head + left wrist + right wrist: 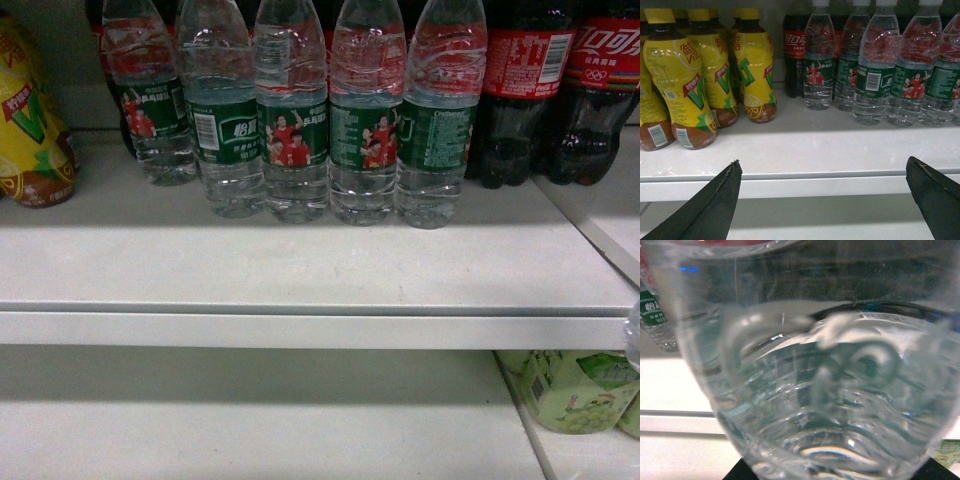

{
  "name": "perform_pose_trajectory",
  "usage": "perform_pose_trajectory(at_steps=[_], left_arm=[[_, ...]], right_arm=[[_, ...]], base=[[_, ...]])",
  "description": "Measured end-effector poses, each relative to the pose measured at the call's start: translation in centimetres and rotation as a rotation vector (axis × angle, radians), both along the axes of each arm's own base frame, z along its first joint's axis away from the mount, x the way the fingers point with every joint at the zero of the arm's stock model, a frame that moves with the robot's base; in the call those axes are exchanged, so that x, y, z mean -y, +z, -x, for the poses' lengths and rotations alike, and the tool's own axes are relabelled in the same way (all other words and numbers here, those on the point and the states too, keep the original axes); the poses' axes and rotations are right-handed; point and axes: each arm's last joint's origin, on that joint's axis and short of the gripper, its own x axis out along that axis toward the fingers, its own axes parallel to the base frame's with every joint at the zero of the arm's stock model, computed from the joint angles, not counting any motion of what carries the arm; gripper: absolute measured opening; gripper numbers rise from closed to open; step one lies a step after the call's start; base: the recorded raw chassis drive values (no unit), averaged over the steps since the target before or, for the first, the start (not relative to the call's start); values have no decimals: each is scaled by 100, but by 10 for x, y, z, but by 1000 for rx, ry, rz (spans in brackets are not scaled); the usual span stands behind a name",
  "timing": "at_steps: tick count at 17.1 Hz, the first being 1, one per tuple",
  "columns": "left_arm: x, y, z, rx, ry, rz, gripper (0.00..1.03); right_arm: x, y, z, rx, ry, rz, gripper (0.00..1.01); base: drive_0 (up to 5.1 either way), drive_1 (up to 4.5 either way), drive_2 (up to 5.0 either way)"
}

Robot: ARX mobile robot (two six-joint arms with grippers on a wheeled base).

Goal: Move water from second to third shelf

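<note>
At the far right edge of the shelf (pixel 300 330), your right tool appears to carry one water bottle (pixel 820 390) off it, grip unseen, not yet placed below; left tool (pixel 822 200) hangs open, empty.

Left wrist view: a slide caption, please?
Open left tool faces a shelf of yellow juice bottles and water bottles.
</note>
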Motion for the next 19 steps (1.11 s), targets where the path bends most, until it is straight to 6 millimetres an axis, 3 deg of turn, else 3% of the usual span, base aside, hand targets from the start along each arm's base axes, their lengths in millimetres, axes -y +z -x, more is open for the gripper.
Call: perform_pose_trajectory(at_steps=[6, 10, 13, 19], left_arm=[[0, 0, 0, 0, 0, 0, 98], [0, 0, 0, 0, 0, 0, 98], [0, 0, 0, 0, 0, 0, 98], [0, 0, 0, 0, 0, 0, 98]], right_arm=[[20, 19, 28, 81, -71, -24, 40], [29, 22, 31, 100, -161, -18, 40], [46, 23, 30, 109, -273, -11, 40], [45, 22, 35, 120, -224, -34, 40]], base=[[0, 0, 0], [0, 0, 0], [0, 0, 0], [0, 0, 0]])
